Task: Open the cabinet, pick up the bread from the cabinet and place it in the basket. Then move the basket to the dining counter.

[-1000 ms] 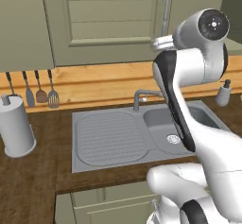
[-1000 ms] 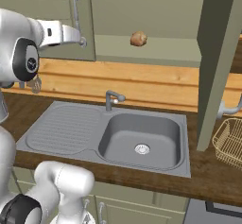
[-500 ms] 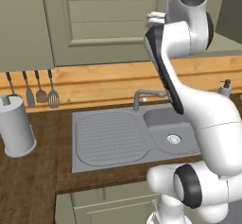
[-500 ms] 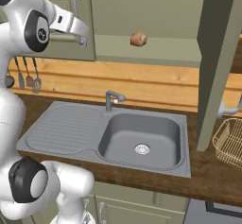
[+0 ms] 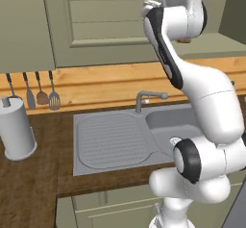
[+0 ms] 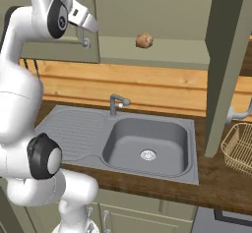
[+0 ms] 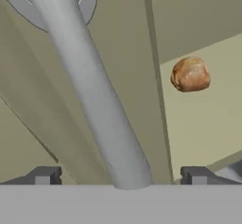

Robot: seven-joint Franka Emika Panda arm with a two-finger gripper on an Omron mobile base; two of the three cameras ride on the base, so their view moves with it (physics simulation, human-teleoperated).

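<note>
Two fingers: I see the white arm's two-finger gripper [image 7: 120, 176] spread wide, its small dark tips standing either side of the long grey metal bar handle [image 7: 90, 90], clenched on nothing.
Gripper position: in the right base view the gripper [image 6: 87, 23] sits high against the closed left door, right at the curved bar handle [image 6: 84, 40].
Handle: a smooth, round, matt grey bar, running diagonally through my hand view; whether the pads touch it I cannot tell.
Cabinet: the tall sage-green wall cabinet [image 6: 147, 11] has flat panelled doors; its right door [image 6: 224, 65] stands swung out edge-on, so the plain pale shelf inside shows.
Bread: the small rounded tan-brown bun [image 6: 144, 40] with a mottled crust lies on that shelf, well apart from the gripper; in my hand view the bun [image 7: 190, 74] sits to the right of the door's edge.
Basket: the golden-tan wire-mesh basket [image 6: 239, 147] with flared sides rests on the dark wood worktop [image 6: 216, 183], right of the open door.
Sink: a grey moulded sink [image 6: 147, 141] with ribbed drainer and a bent tap [image 6: 117, 102].
Left wall: hanging utensils [image 5: 41, 95] and a white paper roll [image 5: 17, 131].
</note>
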